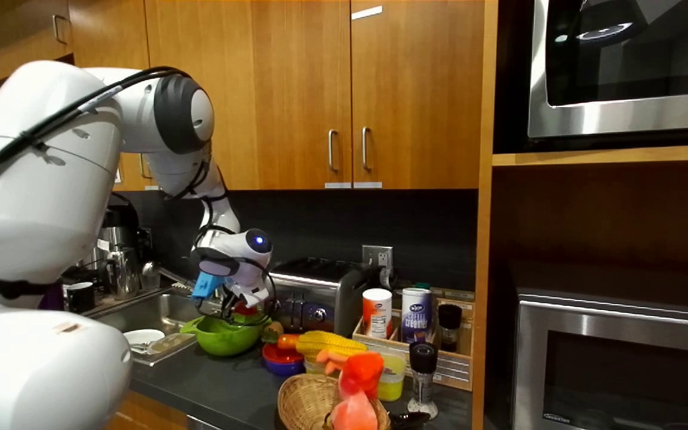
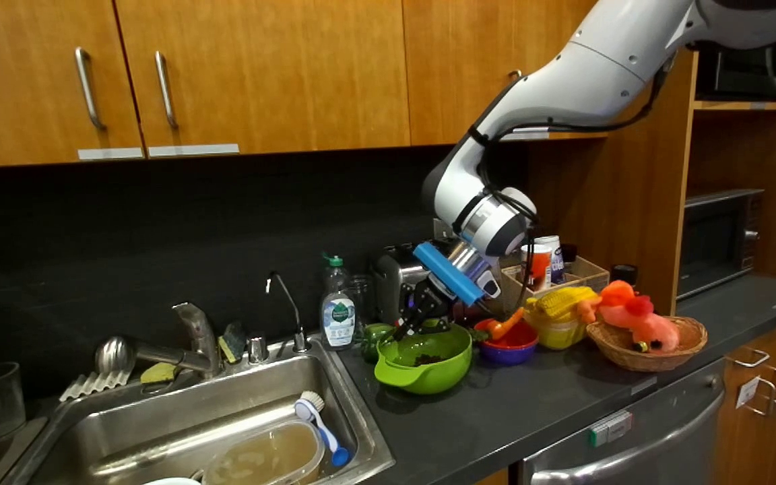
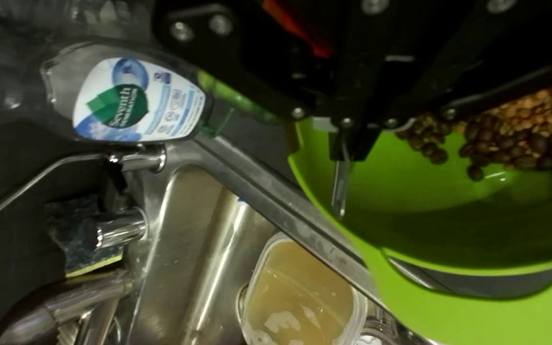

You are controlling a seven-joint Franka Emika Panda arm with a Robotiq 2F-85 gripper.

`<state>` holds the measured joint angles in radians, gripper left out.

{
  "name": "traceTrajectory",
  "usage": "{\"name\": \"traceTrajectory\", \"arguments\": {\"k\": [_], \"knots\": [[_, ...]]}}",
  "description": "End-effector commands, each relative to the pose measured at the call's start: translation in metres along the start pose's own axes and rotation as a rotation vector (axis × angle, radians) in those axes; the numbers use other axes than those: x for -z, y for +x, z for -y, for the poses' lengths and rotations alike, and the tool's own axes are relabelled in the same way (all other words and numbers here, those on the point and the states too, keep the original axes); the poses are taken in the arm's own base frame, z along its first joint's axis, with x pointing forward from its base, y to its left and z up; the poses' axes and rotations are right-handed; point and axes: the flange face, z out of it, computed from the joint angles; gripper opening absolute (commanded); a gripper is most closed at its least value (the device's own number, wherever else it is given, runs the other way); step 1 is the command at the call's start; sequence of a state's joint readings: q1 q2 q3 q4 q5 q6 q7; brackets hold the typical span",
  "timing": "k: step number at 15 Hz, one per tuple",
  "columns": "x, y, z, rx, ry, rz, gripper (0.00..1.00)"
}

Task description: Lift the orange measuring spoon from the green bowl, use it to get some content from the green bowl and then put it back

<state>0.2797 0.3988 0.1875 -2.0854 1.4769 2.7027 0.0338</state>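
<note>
On the dark grey counter (image 2: 455, 428), beside the stainless-steel sink (image 2: 369, 426), the bright lime-green round bowl (image 2: 436, 378) stands right beneath the tilted black jointed gripper (image 3: 350, 151), whose 2 jaws, near the rim and beside the small brown beans (image 3: 511, 139), pinch a thin shiny metal strip (image 3: 340, 189).

In an exterior view, the bowl (image 2: 436, 378) of beans (image 2: 431, 360) stands on the surface (image 2: 496, 409) just right of the sink (image 2: 186, 417), the toaster (image 2: 392, 283) behind it. Further right come a second bowl (image 2: 509, 354), then a basket (image 2: 637, 362) holding a plush toy (image 2: 656, 330). In the sink lie a tub (image 2: 320, 447) and a brush (image 2: 320, 424).
</note>
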Motion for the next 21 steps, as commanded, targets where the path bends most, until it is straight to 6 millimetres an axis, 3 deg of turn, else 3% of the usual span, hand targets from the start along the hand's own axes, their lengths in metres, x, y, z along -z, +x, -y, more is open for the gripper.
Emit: {"name": "traceTrajectory", "arguments": {"k": [1, 4, 7, 9, 11, 13, 17, 21], "knots": [[-0.011, 0.002, 0.025, 0.185, 0.071, 0.037, 0.33], [-0.016, -0.007, 0.029, 0.246, 0.091, 0.065, 0.52], [-0.019, -0.038, 0.009, 0.193, 0.083, 0.051, 0.74], [-0.017, -0.072, 0.007, 0.173, 0.127, -0.003, 0.87], [-0.018, -0.122, 0.023, 0.308, 0.153, -0.03, 0.99], [-0.018, -0.172, 0.035, 0.402, 0.163, -0.055, 1.0], [-0.004, -0.273, 0.031, 0.318, 0.142, -0.146, 1.0], [0.027, -0.327, 0.029, 0.197, 0.091, -0.354, 1.0]]}}
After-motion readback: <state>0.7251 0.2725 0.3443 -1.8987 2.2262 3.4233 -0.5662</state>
